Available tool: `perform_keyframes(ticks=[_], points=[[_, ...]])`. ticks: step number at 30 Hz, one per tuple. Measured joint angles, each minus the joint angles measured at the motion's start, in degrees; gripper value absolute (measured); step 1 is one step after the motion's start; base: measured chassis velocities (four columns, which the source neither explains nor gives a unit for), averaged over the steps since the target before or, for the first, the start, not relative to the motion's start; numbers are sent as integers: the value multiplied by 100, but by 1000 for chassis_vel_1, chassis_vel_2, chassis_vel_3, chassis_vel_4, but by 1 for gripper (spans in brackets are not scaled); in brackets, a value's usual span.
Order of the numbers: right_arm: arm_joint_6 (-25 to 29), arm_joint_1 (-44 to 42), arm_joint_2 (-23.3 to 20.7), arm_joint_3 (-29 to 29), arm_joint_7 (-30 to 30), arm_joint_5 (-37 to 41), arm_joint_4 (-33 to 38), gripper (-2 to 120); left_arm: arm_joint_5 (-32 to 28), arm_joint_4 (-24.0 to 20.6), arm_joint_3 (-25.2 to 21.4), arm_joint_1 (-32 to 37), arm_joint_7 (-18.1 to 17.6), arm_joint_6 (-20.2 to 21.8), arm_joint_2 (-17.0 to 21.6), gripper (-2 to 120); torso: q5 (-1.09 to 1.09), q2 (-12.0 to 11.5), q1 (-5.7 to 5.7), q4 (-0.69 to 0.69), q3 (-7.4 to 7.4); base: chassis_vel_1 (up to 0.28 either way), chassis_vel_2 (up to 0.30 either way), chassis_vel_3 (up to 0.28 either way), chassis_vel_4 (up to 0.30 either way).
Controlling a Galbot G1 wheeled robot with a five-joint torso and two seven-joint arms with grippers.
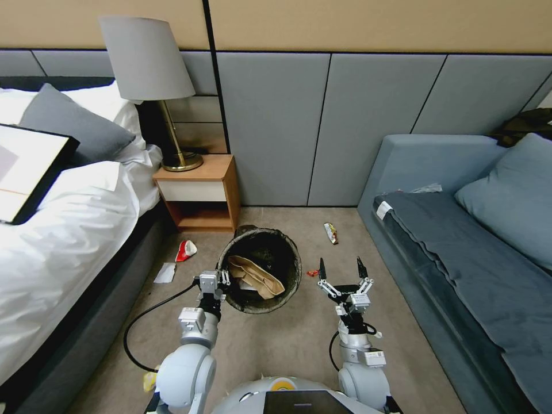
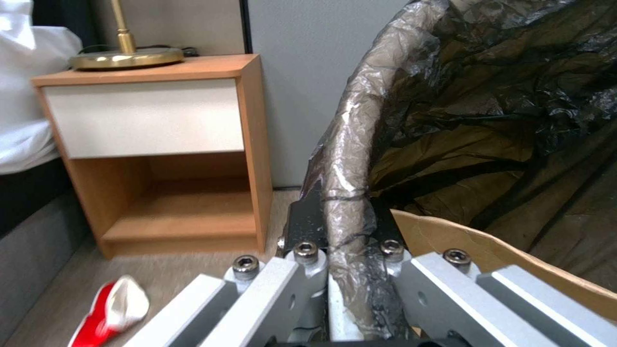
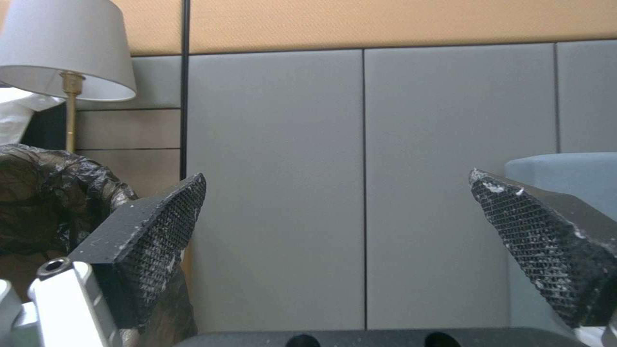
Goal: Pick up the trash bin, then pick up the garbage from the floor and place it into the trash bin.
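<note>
The trash bin [image 1: 295, 261], lined with a black bag, hangs tilted just above the carpet, and my left gripper [image 1: 225, 280] is shut on its near-left rim [image 2: 347, 159]. A tan paper bag [image 1: 257, 276] lies inside the bin. My right gripper [image 1: 343, 270] hovers open and empty to the bin's right, its pads [image 3: 161, 236] spread wide. A small red scrap [image 1: 312, 273] lies on the floor just left of it. A snack wrapper [image 1: 330, 233] lies farther off near the sofa. A red-and-white carton [image 1: 186, 249] and a white paper [image 1: 165, 272] lie left of the bin by the bed.
A wooden nightstand [image 1: 201, 192] with a lamp [image 1: 150, 69] stands behind the bin. The bed [image 1: 63, 230] runs along the left and a blue sofa [image 1: 460, 259] along the right. A small yellow piece [image 1: 149, 379] lies by my base. Open carpet lies between.
</note>
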Motion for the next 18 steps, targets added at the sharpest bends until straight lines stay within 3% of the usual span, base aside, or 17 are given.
perform_keyframes(ticks=[11,18], points=[[342,151,26,74,1,-447,-254,100,0,-1,-2,0,-7,-1,14,0,-3,0,2,0,1,-168,183,188,-165],[350,201,28,73,3,-567,-280,100,6,-1,13,6,-4,-1,8,0,-2,0,-1,-1,-1,-8,1,8,1]])
